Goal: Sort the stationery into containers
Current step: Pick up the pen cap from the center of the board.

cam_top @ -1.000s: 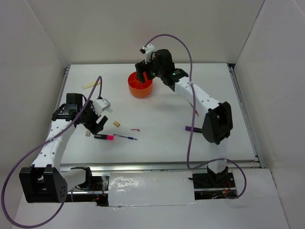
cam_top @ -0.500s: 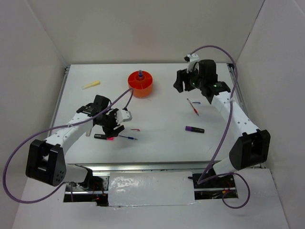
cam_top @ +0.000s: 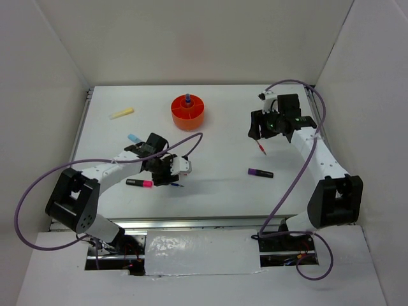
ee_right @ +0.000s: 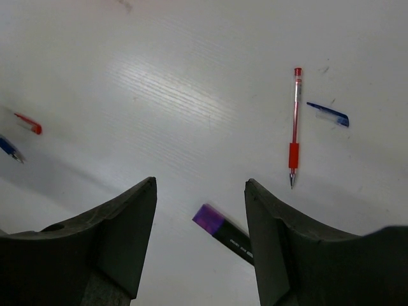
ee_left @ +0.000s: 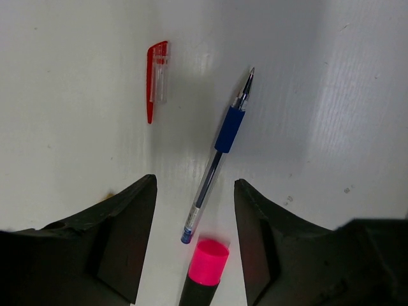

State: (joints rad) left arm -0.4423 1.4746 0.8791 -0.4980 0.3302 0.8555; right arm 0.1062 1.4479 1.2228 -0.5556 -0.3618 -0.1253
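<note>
While only a blue-capped bottle sits in the orange pot, the rest lies on the worktop — my left pincer spread over the blue pen, right pincer spread above the red pen, both empty.

Two pens; four markers; two caps; one pot

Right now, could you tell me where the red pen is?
Right wrist view, right side: the red pen lies flat beside a loose blue cap, with the purple marker nearer the camera.
</note>
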